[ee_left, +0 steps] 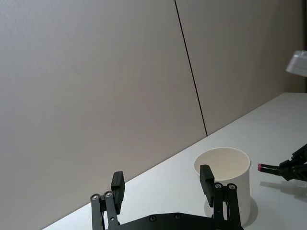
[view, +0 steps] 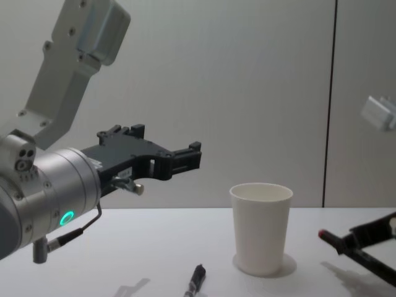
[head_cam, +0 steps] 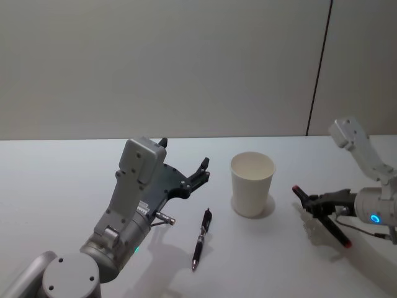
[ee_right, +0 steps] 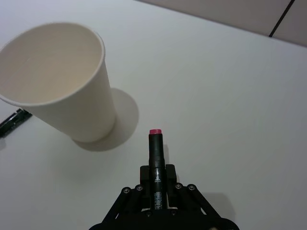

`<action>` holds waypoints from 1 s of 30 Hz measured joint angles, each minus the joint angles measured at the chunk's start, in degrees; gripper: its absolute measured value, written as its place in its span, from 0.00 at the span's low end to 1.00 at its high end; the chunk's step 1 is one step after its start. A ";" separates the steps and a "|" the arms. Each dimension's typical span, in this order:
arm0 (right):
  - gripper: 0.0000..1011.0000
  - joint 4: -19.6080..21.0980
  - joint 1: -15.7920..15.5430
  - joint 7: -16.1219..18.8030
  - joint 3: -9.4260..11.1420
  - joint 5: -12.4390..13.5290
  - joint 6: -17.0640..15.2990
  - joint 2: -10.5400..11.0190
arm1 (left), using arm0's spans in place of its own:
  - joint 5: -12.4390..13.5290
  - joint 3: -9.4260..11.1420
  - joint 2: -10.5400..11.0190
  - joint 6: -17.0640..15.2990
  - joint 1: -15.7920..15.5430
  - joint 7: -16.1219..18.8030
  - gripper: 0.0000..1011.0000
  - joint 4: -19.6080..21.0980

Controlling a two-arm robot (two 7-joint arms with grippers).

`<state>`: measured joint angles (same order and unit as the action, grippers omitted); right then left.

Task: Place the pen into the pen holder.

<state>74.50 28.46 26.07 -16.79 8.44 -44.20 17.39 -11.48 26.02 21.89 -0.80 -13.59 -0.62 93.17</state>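
The pen holder, a white paper cup (head_cam: 252, 184), stands upright and empty on the table, also seen in the chest view (view: 260, 226). A black pen (head_cam: 201, 239) lies flat on the table, left of the cup and nearer to me. My left gripper (head_cam: 183, 155) hovers open above the table to the cup's left, and the cup (ee_left: 225, 182) shows beyond its fingers. Right of the cup, my right gripper (head_cam: 325, 208) is shut on a black marker with a red tip (ee_right: 156, 148). The tip points toward the cup (ee_right: 62, 86) from a short way off.
The white table (head_cam: 74, 180) runs back to a plain grey wall with a dark vertical seam (head_cam: 319, 68). The marker casts a shadow on the table under the right gripper.
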 joint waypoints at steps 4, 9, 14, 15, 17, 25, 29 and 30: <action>0.18 1.81 -0.90 -1.12 0.15 0.55 2.59 0.24 | 0.00 0.00 0.00 0.00 0.00 0.00 0.99 0.00; 0.18 3.76 -1.99 -2.21 0.22 1.01 5.65 0.51 | 0.00 0.00 0.00 0.00 0.00 0.00 0.99 0.00; 0.18 5.49 -3.02 -3.17 0.24 1.34 9.14 0.79 | 0.00 0.00 0.00 0.00 0.00 0.00 0.99 0.00; 0.18 6.01 -3.34 -3.51 0.24 1.41 10.28 0.86 | 0.00 0.00 0.00 0.00 0.00 0.00 0.99 0.00; 0.18 6.78 -3.87 -3.89 0.23 1.45 12.03 0.99 | 0.00 0.00 0.00 0.00 0.00 0.00 0.99 0.00; 0.18 8.67 -5.23 -4.78 0.02 1.38 18.73 1.33 | 0.00 0.00 0.00 0.00 0.00 0.00 0.99 0.00; 0.18 9.21 -5.74 -4.91 -0.10 1.11 22.40 1.40 | 0.00 0.00 0.00 0.00 0.00 0.00 0.99 0.00; 0.18 9.34 -5.89 -4.91 -0.17 0.98 23.90 1.42 | 0.00 0.00 0.00 0.00 0.00 0.00 0.99 0.00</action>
<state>83.84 22.57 21.16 -16.96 9.42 -20.30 18.80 -11.48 26.02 21.89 -0.80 -13.59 -0.62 93.18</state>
